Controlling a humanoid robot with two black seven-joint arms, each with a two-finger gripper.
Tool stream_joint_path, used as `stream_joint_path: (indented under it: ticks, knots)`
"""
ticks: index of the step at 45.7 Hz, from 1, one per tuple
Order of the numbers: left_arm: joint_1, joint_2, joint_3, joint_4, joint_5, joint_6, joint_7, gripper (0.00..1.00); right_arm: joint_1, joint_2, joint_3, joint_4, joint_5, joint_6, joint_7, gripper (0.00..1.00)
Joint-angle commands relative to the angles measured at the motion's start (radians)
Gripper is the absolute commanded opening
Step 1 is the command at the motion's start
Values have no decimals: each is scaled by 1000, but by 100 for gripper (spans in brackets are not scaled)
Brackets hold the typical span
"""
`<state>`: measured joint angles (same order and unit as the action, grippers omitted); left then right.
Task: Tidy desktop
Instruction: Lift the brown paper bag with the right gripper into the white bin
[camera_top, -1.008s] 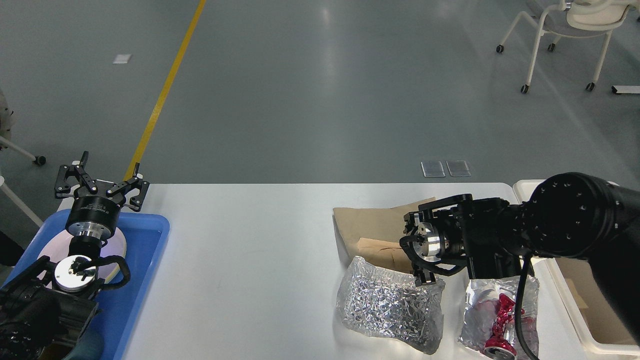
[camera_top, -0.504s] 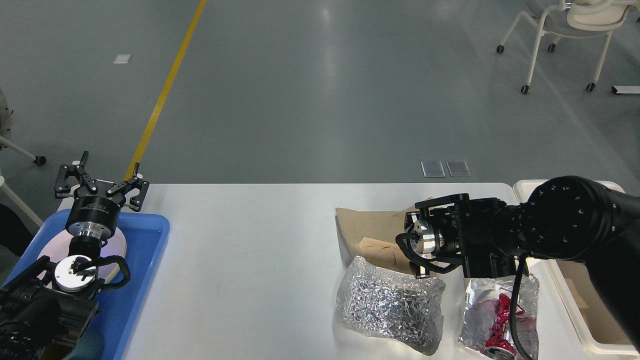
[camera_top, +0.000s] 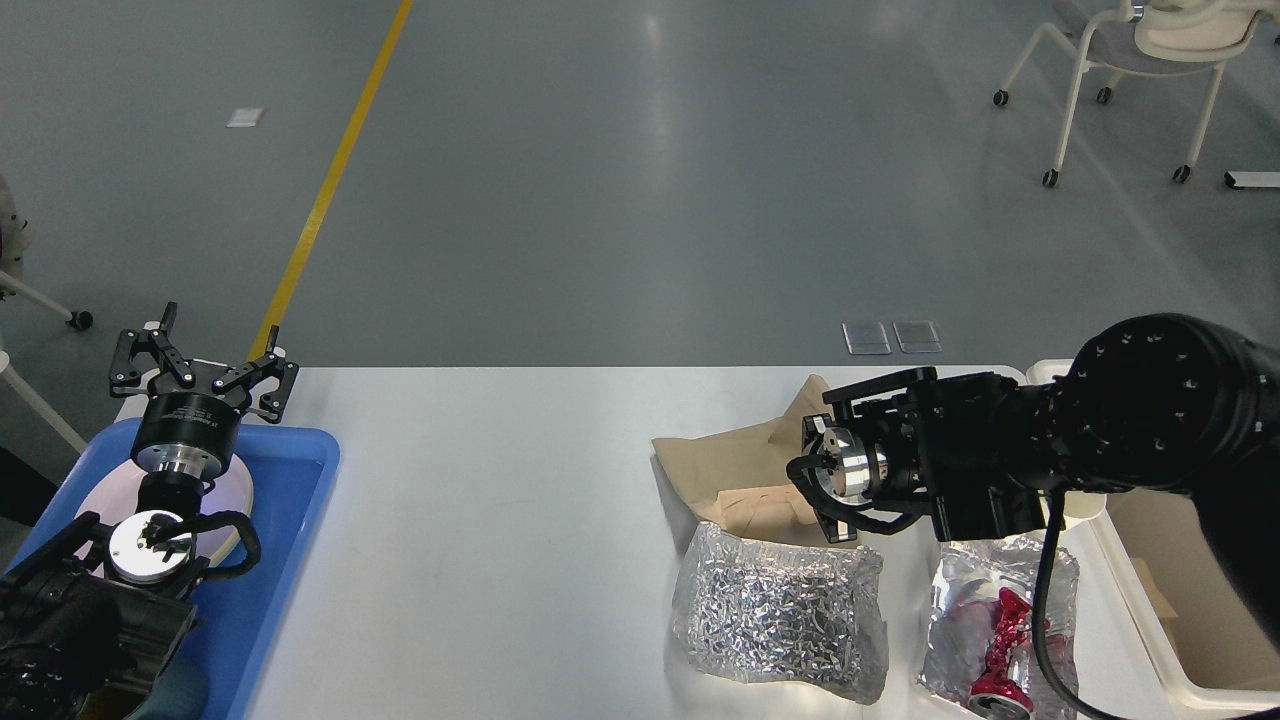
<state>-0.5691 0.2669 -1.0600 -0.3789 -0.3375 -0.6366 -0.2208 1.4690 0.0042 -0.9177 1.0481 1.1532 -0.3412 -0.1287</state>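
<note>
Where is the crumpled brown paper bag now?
In the head view, the crumpled brown paper bag lies on the white desktop's right half, behind the silver foil bag, at the right gripper.

Glossy white desktop (camera_top: 500, 480), litter at right

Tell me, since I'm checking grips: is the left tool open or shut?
Open. The left tool hangs above the blue tray, its fingers spread wide with nothing between them.

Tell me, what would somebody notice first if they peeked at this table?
Probably the big black right arm reaching in from the right, its right gripper down at a brown paper bag on the white desktop. Next, the shiny crinkled foil bag nearer the robot, and a second foil packet with something bright red on it. At far left, the left gripper hangs open above a blue tray.
</note>
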Motion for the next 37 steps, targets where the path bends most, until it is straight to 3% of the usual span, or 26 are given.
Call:
stream_joint_path:
  ticks: [1, 8, 16, 21, 26, 33, 37]
  knots:
    - [0, 0, 0, 0, 0, 0, 0, 97, 111, -41, -12, 131, -119, 5, 0, 0]
    - [0, 0, 0, 0, 0, 0, 0, 97, 269, -67, -50, 272, -302, 14, 1, 0]
    - [0, 0, 0, 0, 0, 0, 0, 97, 471, -66, -124, 418, -595, 137, 4, 0]
    - [0, 0, 0, 0, 0, 0, 0, 97, 580, -64, -177, 481, -765, 267, 12, 0]
    - [0, 0, 0, 0, 0, 0, 0, 97, 695, -76, -182, 541, -903, 473, 15, 0]
    - [0, 0, 0, 0, 0, 0, 0, 97, 774, -93, -185, 570, -951, 708, 18, 0]
    - [0, 0, 0, 0, 0, 0, 0, 97, 804, -95, -184, 604, -951, 775, 17, 0]
